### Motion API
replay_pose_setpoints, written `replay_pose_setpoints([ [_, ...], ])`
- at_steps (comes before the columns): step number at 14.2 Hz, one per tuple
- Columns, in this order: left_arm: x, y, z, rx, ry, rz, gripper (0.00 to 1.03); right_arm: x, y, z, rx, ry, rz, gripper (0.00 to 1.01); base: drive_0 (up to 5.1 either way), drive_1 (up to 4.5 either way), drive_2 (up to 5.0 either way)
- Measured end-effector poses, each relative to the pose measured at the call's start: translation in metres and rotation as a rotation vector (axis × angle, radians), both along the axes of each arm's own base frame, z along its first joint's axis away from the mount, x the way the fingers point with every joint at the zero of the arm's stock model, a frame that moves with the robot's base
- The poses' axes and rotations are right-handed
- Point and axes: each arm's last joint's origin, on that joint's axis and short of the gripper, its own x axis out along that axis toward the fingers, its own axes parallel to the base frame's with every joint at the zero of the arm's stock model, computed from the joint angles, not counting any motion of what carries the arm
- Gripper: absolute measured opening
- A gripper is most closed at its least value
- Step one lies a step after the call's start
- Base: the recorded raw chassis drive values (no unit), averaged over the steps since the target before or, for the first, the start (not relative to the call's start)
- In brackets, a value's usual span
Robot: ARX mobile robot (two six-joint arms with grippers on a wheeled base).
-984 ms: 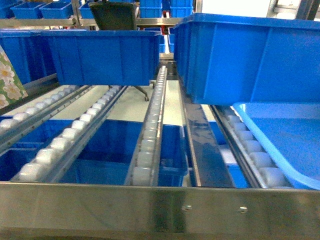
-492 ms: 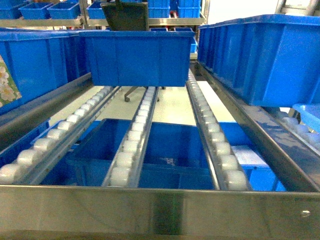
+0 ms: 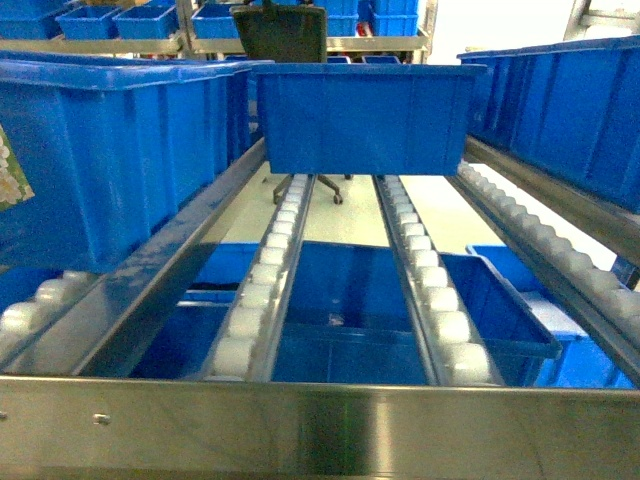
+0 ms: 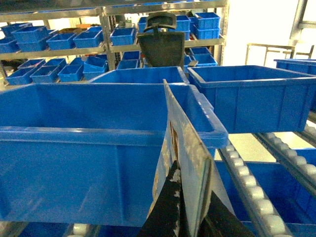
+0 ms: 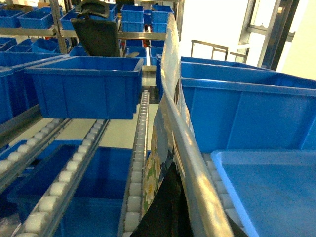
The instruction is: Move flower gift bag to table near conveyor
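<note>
The flower gift bag (image 3: 8, 170) shows in the head view only as a sliver of white daisies on green at the left edge. In the left wrist view the flower gift bag (image 4: 186, 143) rises edge-on from my left gripper (image 4: 191, 202), which is shut on its rim. In the right wrist view the flower gift bag (image 5: 168, 94) stands the same way, its daisy print low down, with my right gripper (image 5: 181, 202) shut on that rim. The conveyor (image 3: 268, 270) of white rollers in steel rails slopes away ahead. The table is out of view.
Blue plastic bins sit on the rollers: one ahead (image 3: 362, 118), one close on the left (image 3: 120, 150), one on the right (image 3: 570, 110). A steel front ledge (image 3: 320, 420) crosses the bottom. More bins lie below the track. A dark office chair (image 3: 285, 30) stands behind.
The head view has swung: the middle bin and the roller tracks have slid rightward in frame, a large bin now fills the left, and the bag's daisy edge shows less.
</note>
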Motion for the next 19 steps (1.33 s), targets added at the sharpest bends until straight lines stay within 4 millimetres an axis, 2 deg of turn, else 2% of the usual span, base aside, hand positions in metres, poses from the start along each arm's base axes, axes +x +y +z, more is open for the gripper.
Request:
replay_pose_setpoints([
  [5,0.0001,0.0,-0.0002,0.0,0.001,0.0,0.02,0.0002,0.0,0.0,0.0,0.0,-0.001,0.02,-5.0,2.22,2.6],
  [19,0.0,0.0,-0.0001,0.0,0.001,0.0,0.02,0.0001,0.0,-0.0001,0.0,0.0,0.0,0.02,-4.5,0.8,4.0],
])
